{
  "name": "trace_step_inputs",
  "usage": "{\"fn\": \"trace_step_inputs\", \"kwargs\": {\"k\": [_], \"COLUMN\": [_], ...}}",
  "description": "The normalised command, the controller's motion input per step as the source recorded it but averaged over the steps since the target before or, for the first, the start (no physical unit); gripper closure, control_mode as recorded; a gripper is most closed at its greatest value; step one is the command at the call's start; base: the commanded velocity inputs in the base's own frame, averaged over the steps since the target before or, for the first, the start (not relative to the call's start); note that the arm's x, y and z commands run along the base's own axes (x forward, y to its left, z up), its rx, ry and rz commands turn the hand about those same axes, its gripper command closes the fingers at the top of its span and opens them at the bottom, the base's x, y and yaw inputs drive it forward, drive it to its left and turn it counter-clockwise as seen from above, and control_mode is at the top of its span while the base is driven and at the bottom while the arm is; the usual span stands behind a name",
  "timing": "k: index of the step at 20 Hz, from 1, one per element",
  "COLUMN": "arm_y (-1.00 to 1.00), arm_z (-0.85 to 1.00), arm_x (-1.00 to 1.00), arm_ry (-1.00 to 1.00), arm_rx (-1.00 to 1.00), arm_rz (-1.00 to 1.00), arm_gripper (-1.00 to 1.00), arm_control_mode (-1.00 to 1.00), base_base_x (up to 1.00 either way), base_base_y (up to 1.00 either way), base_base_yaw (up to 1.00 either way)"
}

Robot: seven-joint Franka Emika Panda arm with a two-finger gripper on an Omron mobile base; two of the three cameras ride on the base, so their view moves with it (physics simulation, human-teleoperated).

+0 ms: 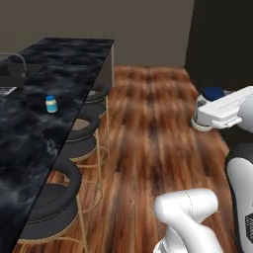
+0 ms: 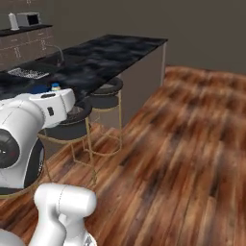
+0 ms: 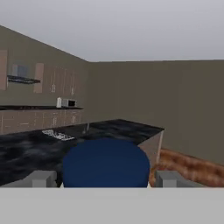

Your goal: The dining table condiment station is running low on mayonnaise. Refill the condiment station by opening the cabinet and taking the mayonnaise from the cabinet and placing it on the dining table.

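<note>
**A:** Off the island's long edge, over the wood floor (image 1: 148, 143), the gripper (image 3: 105, 186) carried the mayonnaise (image 3: 105, 164). Dark blue lid sat dead centre between the fingertips (image 3: 41, 178), one tip on each side of the jar, so I judged the jaws clamped on it.

**B:** Confirmed from the base cams?

**A:** Partly. Left base view showed the blue lid poking up at the hand end of the arm (image 1: 225, 111); the fingers themselves were hidden. Jar was held upright, lid toward the camera, probably so it could be set down on its base.

**B:** Target surface?

**A:** Dining table (image 1: 29, 128), black veined marble, off to the arm's left. Another jar (image 1: 51, 104), light body with a brighter blue lid, already stood on it near the stool-side edge. Sink (image 1: 10, 81) and faucet further along.

**B:** Obstacles?

**A:** Round black stools (image 1: 81, 131) tucked under the overhang; the hand was out to the side of them. Far wall had counter units and a microwave (image 3: 65, 103). Plenty of bare marble left for placement, my call.
</note>
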Motion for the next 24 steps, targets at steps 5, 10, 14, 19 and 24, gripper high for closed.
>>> {"fn": "trace_step_inputs", "kwargs": {"k": [5, 10, 14, 19, 24], "arm_y": [0.0, 0.0, 0.0, 0.0, 0.0], "arm_z": [0.0, 0.0, 0.0, 0.0, 0.0], "arm_x": [0.0, 0.0, 0.0, 0.0, 0.0], "arm_ry": [0.0, 0.0, 0.0, 0.0, 0.0], "arm_rx": [0.0, 0.0, 0.0, 0.0, 0.0], "arm_rz": [0.0, 0.0, 0.0, 0.0, 0.0], "arm_gripper": [1.0, 1.0, 1.0, 1.0, 1.0], "arm_control_mode": [1.0, 1.0, 1.0, 1.0, 1.0], "base_base_x": [1.0, 1.0, 1.0, 1.0, 0.9], "base_base_y": [-0.61, -0.7, -0.75, -0.83, -0.79], "base_base_yaw": [0.47, 0.45, 0.45, 0.45, 0.48]}}
